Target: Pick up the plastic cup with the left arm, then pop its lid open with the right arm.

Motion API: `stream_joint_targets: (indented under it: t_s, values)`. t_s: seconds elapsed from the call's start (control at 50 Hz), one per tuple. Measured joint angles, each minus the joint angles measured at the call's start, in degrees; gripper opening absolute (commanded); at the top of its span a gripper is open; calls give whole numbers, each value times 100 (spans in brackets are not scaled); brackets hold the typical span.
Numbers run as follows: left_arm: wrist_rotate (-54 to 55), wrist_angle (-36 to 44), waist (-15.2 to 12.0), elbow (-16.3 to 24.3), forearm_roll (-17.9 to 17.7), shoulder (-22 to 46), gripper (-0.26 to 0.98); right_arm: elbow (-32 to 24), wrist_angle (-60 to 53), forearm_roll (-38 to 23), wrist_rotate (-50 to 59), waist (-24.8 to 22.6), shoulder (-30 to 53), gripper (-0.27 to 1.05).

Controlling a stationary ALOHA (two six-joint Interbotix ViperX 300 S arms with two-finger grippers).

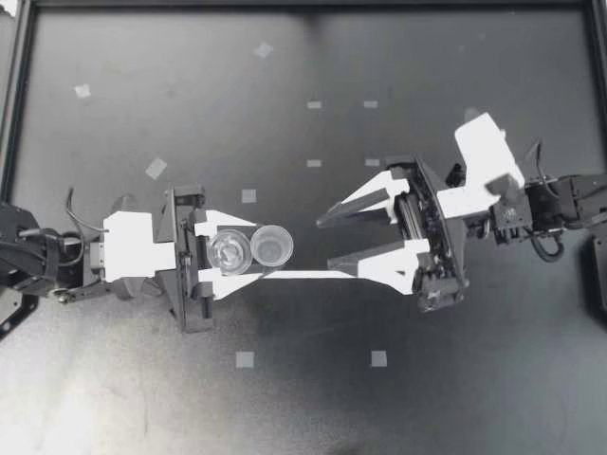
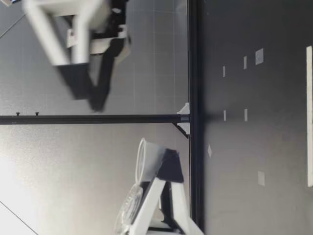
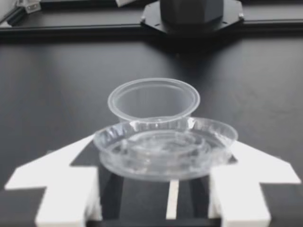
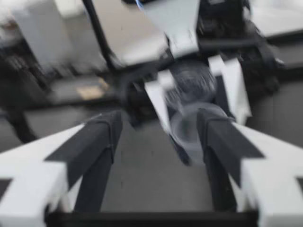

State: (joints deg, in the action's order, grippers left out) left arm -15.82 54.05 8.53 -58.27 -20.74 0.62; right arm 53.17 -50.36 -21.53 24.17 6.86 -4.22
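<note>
Overhead, left claw (image 1: 257, 250) holds cup (image 1: 272, 246), lid (image 1: 230, 251) — low view: both aloft.

Soft, even light from above leaves the dark worktop (image 1: 446, 389) with a pale sheen beside the left end effector (image 1: 250, 251), whose clear lid (image 1: 229, 251) shows small glints. Motion blur smears the right end effector (image 1: 325, 243) in the low view and the background in the right wrist view.

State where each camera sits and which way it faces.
Top: overhead, looking straight down; both arms show, left gripper with clear lid and cup, right gripper open.
Low: table height, looking across; both grippers.
Left wrist: along its fingers, lid between, cup ahead.
Right wrist: along its fingers, facing left gripper.
All four share the cup.
</note>
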Motion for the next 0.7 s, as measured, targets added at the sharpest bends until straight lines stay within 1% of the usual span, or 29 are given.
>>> stream_joint_targets:
  t_s: [0.12, 0.38, 0.7]
  values:
    - [18, -18, 0, 0, 0, -9, 7, 105, 202, 0, -659, 0, -53, 65]
    - [132, -18, 0, 0, 0, -9, 7, 132, 290, 18, -1230, -9, -158, 65]
    - [132, -185, 0, 0, 0, -9, 7, 141, 281, 18, -1327, -18, -158, 65]
